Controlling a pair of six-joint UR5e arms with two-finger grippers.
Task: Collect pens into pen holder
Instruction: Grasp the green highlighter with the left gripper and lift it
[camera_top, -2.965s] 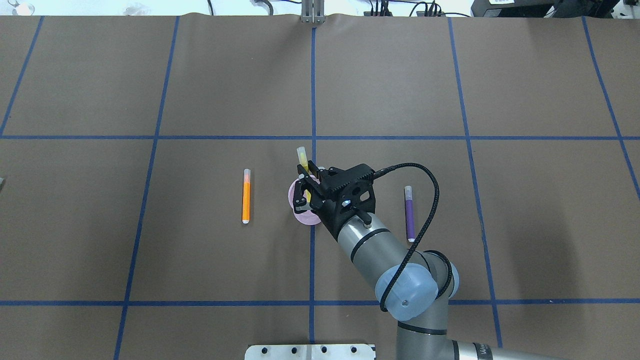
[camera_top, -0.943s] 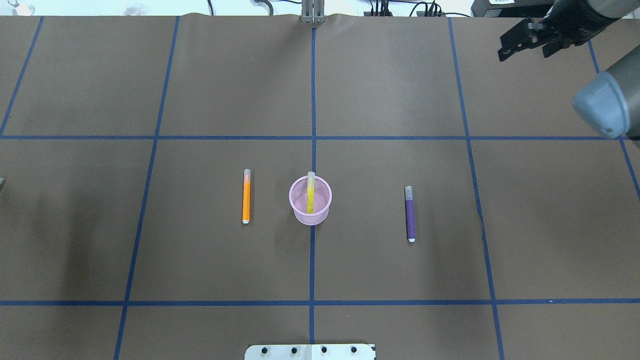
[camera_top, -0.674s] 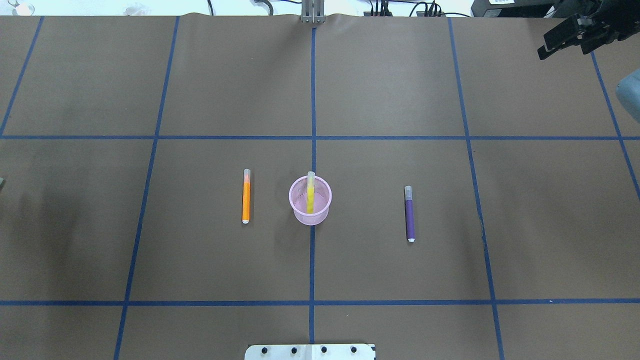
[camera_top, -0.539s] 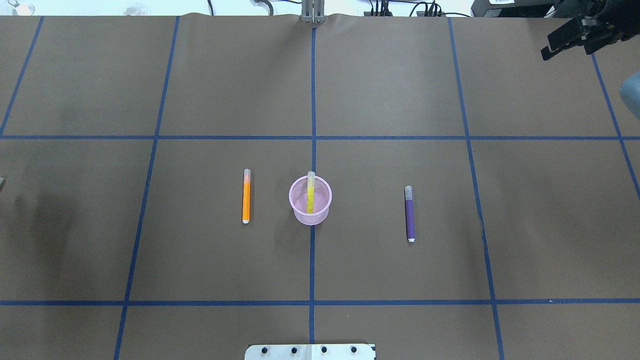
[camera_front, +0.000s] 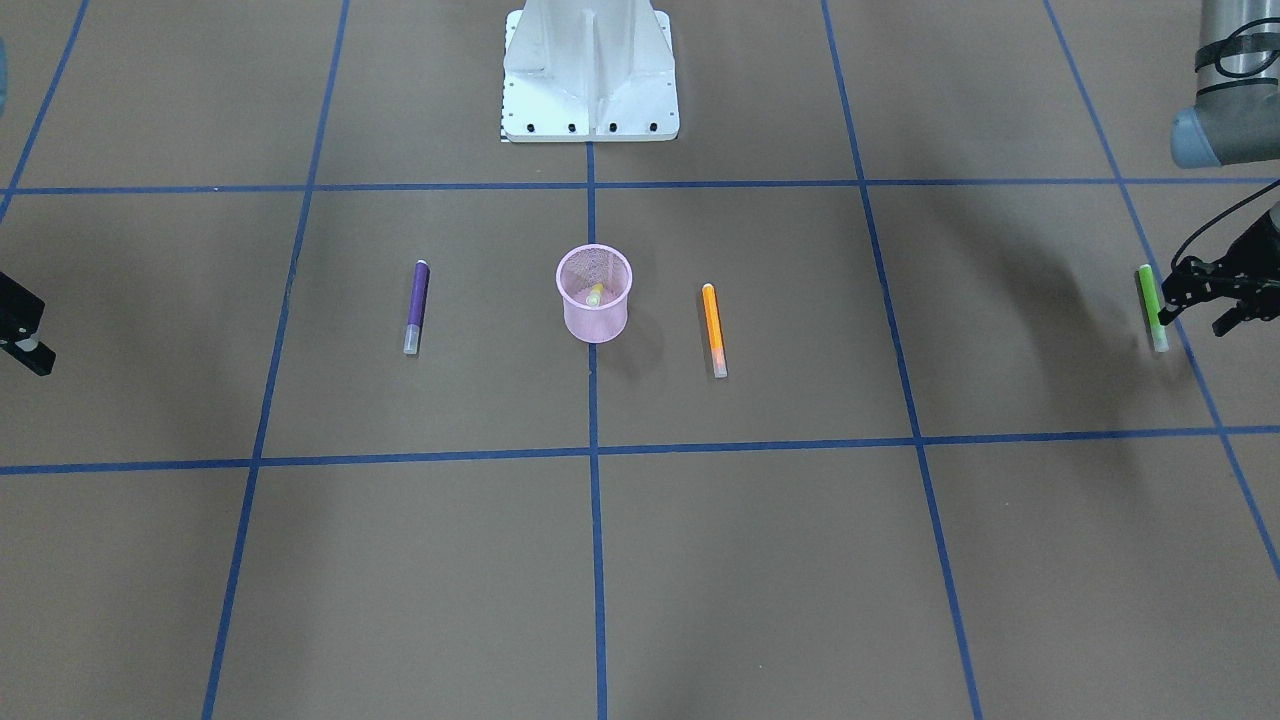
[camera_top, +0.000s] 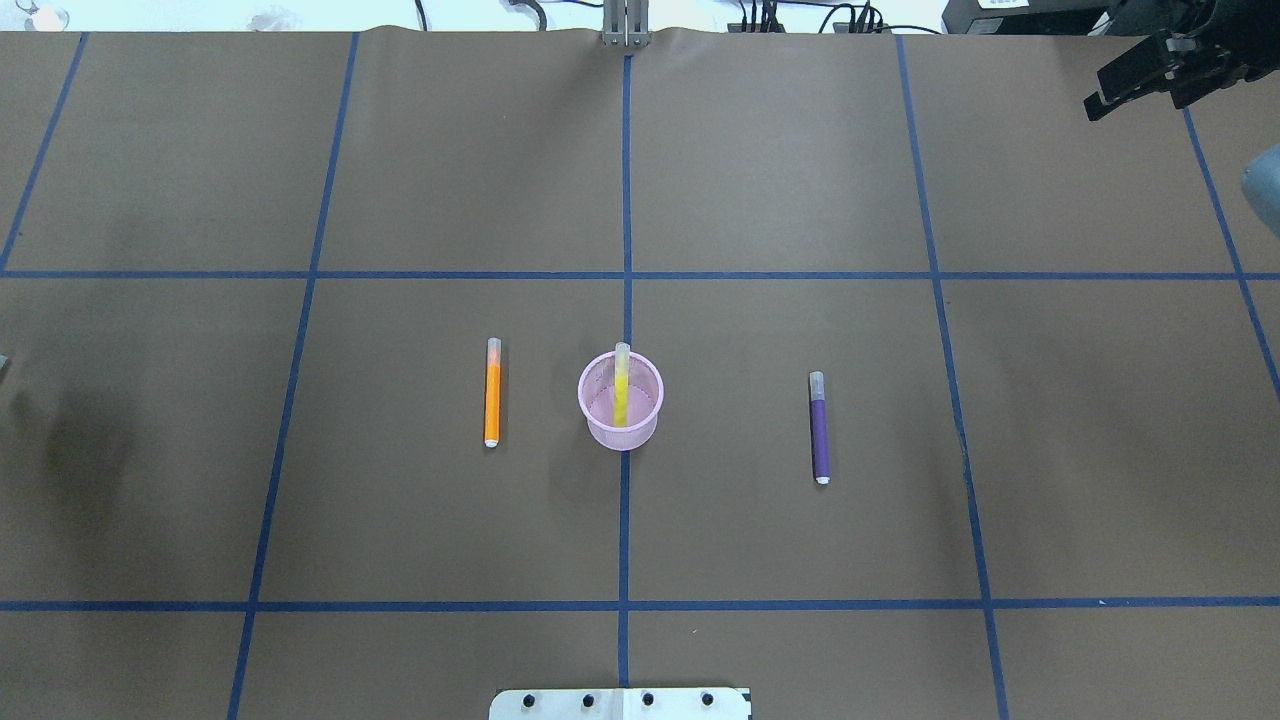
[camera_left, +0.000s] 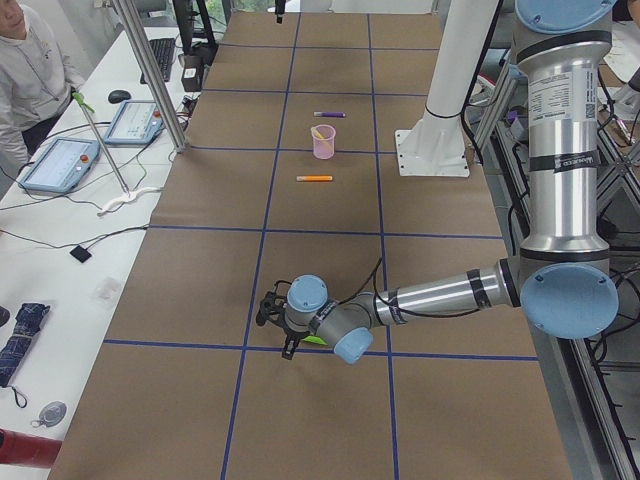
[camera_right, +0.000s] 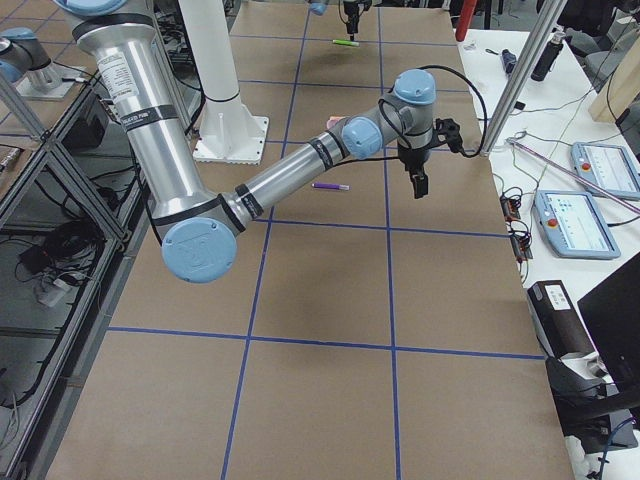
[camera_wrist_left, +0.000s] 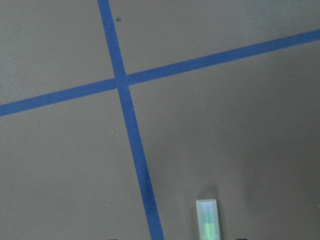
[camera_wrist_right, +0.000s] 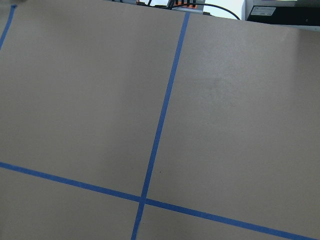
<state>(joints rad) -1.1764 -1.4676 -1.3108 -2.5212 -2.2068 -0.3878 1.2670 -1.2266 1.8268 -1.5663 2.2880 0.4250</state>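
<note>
Left tool (camera_front: 1193, 320), fingers spread wide, stands over the slim green pen (camera_front: 1151, 305) lying near the desk's (camera_top: 400, 150) left end. The front-facing and wrist views show this; the overhead does not. Right tool (camera_top: 1140, 98), spread and empty, hangs over the far right corner. Mid-desk, the pink wire-mesh pen holder (camera_top: 622, 438) contains the yellow pen (camera_top: 621, 385), with the orange pen (camera_top: 492, 392) and purple pen (camera_top: 820, 428) lying flat on either side.

Matt brown paper covers the table (camera_top: 780, 160); the pen holder (camera_top: 640, 425) is pink mesh; the orange pen (camera_top: 491, 395) beside it, smooth plastic.
</note>
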